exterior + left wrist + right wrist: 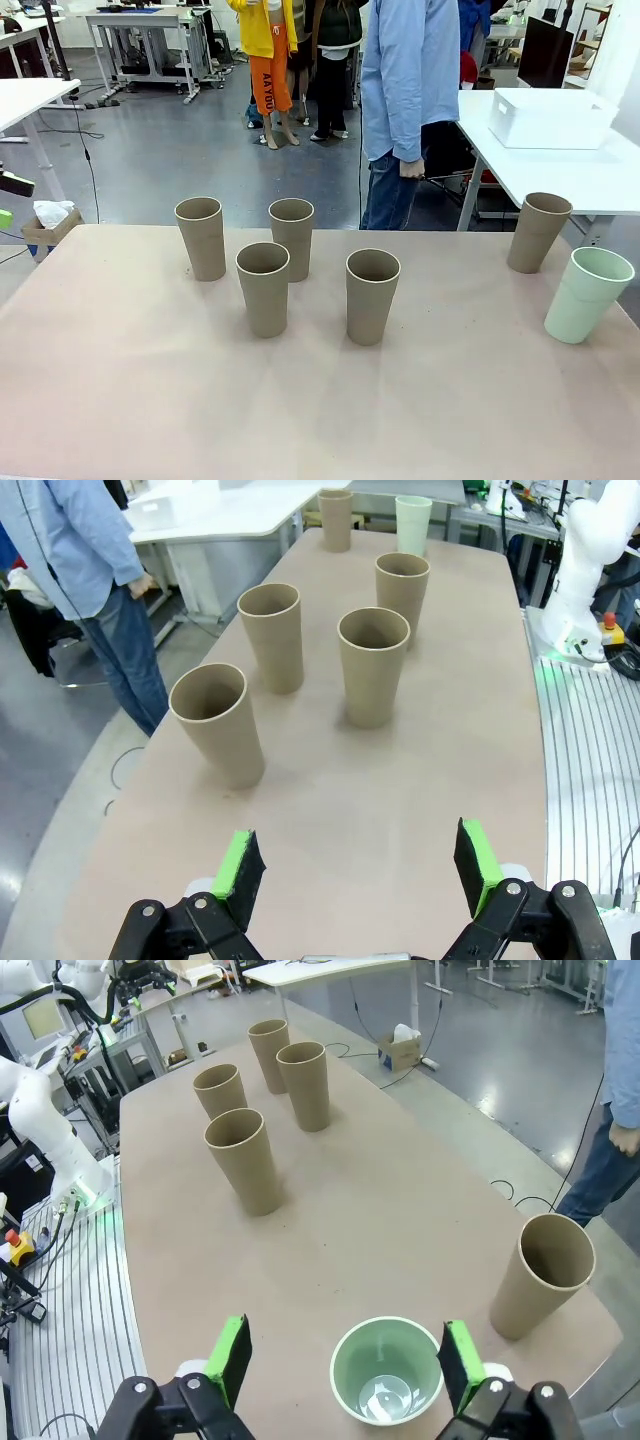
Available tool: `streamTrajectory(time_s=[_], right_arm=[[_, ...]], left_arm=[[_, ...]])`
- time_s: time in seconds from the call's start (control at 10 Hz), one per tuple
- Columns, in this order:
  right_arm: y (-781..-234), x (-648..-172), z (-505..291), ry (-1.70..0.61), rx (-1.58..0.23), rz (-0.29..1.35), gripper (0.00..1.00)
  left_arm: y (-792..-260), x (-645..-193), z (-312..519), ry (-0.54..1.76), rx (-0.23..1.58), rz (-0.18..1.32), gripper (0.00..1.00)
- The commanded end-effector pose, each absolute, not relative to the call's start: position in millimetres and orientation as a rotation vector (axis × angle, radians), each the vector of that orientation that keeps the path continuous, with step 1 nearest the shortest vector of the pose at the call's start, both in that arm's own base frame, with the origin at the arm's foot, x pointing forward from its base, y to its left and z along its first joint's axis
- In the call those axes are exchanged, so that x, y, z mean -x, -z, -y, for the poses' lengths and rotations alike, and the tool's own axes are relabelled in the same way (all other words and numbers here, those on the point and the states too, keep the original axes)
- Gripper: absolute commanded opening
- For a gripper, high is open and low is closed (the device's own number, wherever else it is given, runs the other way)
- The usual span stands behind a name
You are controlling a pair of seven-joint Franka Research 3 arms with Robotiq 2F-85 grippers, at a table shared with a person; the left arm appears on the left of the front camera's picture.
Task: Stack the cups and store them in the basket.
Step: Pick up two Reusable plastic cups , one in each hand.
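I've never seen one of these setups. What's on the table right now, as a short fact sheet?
tan cups: five, upright, unstacked; four grouped mid-table, one far right
mint cup: upright, right edge, beside the lone tan cup
basket: white, on a separate table behind, right
left jaws: open, holding nothing
right jaws: open, empty, mint cup just ahead
person: standing at far side

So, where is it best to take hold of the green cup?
By its upper wall, just under the rim, coming from above. The green cup stands upright, apart from the nearest brown cup, and the right gripper hovers over it, jaws open.
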State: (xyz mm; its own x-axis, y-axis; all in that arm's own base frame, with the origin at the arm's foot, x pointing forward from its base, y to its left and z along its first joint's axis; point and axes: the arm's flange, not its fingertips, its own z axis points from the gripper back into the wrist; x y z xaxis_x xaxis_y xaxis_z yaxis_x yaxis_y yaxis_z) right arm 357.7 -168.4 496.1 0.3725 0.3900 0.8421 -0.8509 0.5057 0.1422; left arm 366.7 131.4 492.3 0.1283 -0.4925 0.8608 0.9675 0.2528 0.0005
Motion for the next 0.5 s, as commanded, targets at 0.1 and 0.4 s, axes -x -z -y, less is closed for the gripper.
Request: streamTrajectory(time_s=[0.1, 0.4], right_arm=[[-496.7, -361.4, 170.2, -0.884, -0.645, 0.886, 1.00], [-496.7, -361.4, 170.2, -0.884, -0.645, 0.886, 1.00]], left_arm=[[-492.8, -366.9, -133.0, 1.205, 0.684, 0.896, 1.00], [-492.8, -366.9, -133.0, 1.205, 0.684, 0.896, 1.00]])
